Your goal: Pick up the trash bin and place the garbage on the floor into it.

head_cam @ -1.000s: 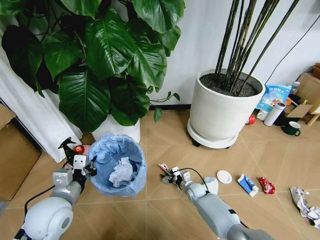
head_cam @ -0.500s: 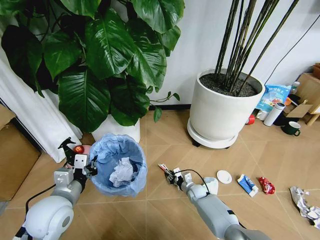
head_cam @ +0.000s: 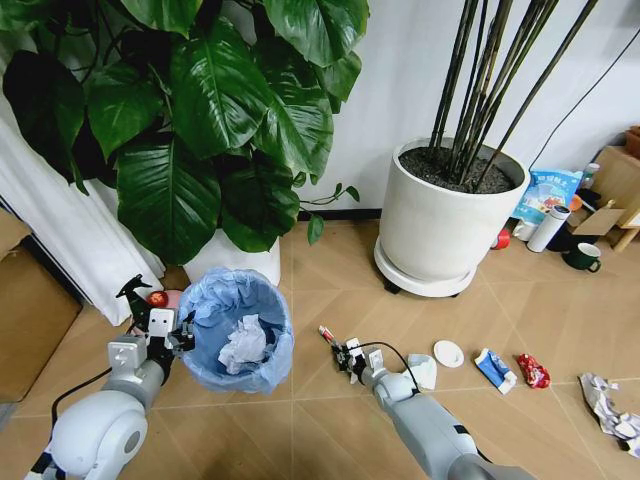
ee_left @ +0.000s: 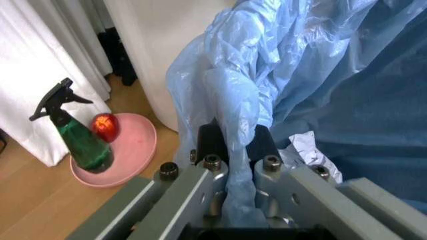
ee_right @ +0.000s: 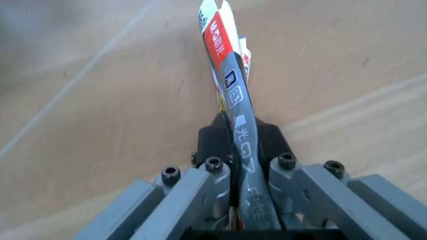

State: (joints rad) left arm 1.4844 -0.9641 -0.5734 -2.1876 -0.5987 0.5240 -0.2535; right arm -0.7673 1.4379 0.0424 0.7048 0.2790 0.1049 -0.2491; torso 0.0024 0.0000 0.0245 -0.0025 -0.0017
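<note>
The right gripper (ee_right: 235, 150) is clenching a small tube (ee_right: 230, 80), its jaws pressing flat against the tube's lower half while the red-and-white end is sticking out ahead of them. In the head view this gripper (head_cam: 345, 352) is hovering over the floor (head_cam: 330, 420), at about three o'clock from the trash bin (head_cam: 238, 330) and near it. The tube looks light, thin and soft, so a firm pinch low on its body seems the safest hold; a looser one would probably let it slip.

The left gripper (ee_left: 230, 145) is pinching the bag-covered rim of the bin, jaws closed on the blue plastic at the bin's nine o'clock side. The bag is crinkly and slippery, so gripping rim and liner together seems wise. Crumpled white paper (head_cam: 243, 342) is lying inside.

More garbage is lying farther toward three o'clock: a white disc (head_cam: 448, 353), a blue wrapper (head_cam: 494, 369), a red wrapper (head_cam: 533, 371) and a silvery wrapper (head_cam: 610, 405).
</note>
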